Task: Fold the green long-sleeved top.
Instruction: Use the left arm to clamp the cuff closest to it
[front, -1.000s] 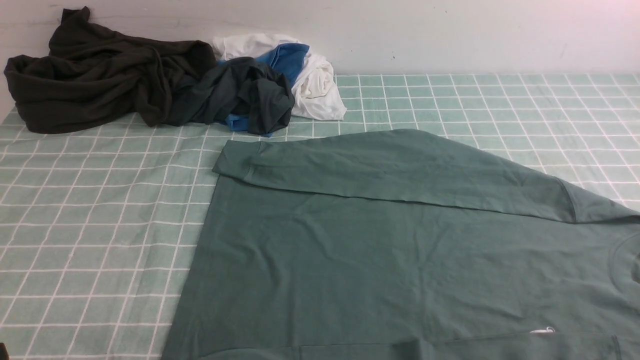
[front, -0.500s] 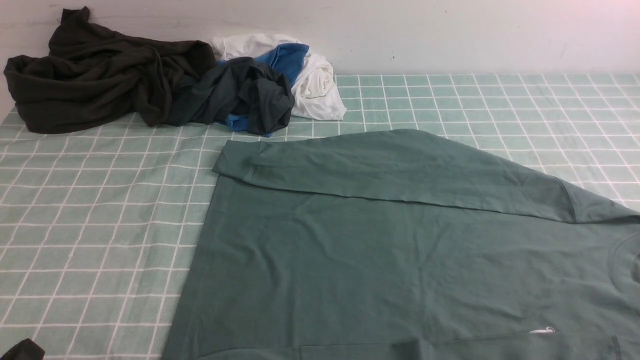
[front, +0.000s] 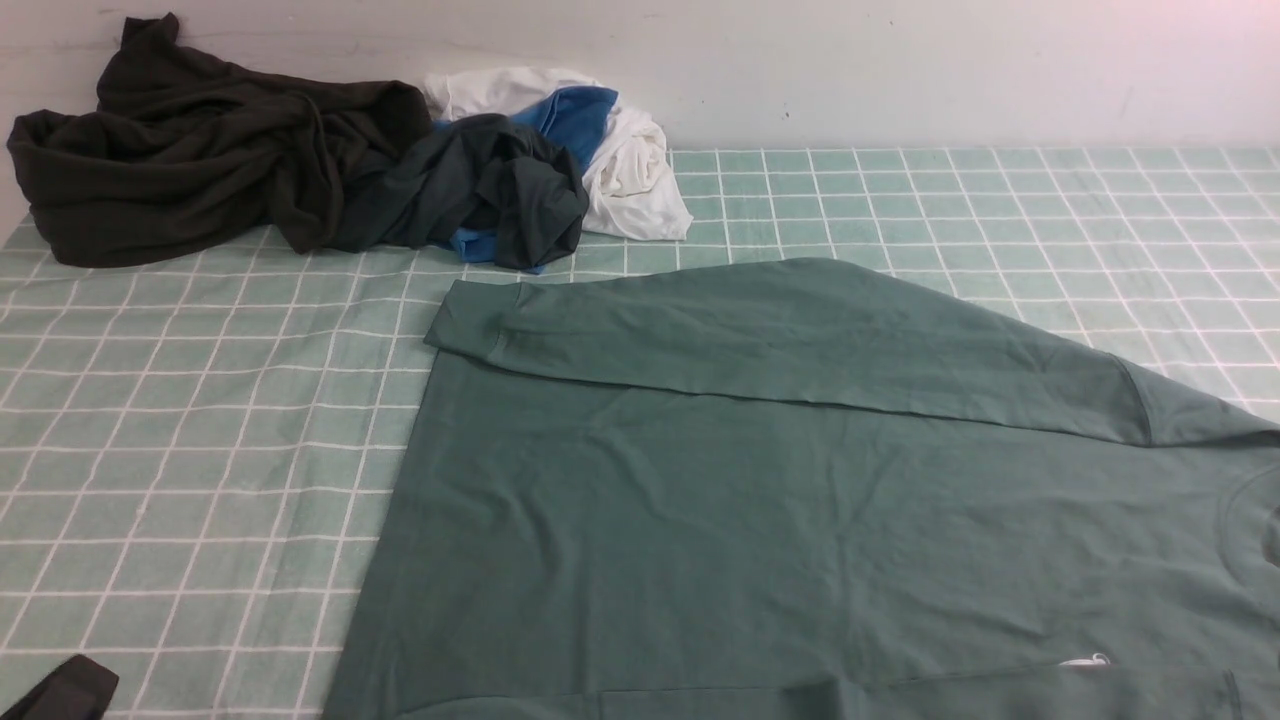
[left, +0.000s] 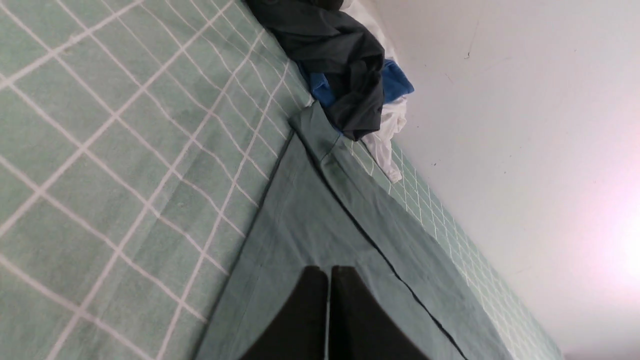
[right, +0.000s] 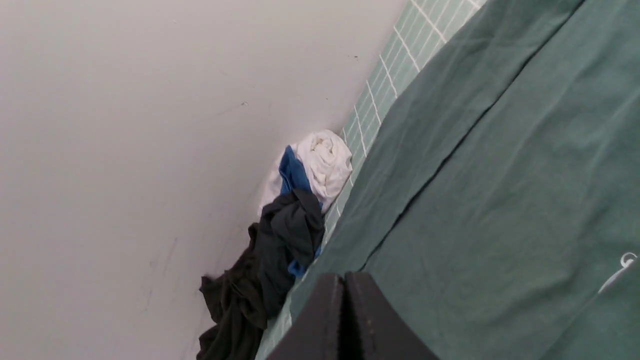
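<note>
Garment: currently, the muted green long-sleeved cotton top (front: 700, 520) lay spread across the near middle and right of the tabletop, running out of the front view at the near and right edges.
Far sleeve: the long green sleeve with a seamed cuff (front: 800, 335) was laid back over the body, its cuff by the far left corner.
Near edge: another folded-over strip of green fabric (front: 1050, 692) showed there — a thin white loop (front: 1085, 661) beside it.
Left tool: the dark left tool (left: 320, 300) was shut and empty, left of the top in the front view.
Right tool: the dark right tool (right: 347, 305) was shut too; it was held clear above the fabric.
Tabletop: a pale green cloth with a white grid (front: 200, 450) covered it.
Far left: a crumpled black-brown garment (front: 220, 150), a blackish-green garment (front: 480, 190), blue fabric (front: 575, 120) and white fabric (front: 640, 180) sat heaped — near the wall (front: 800, 70).
</note>
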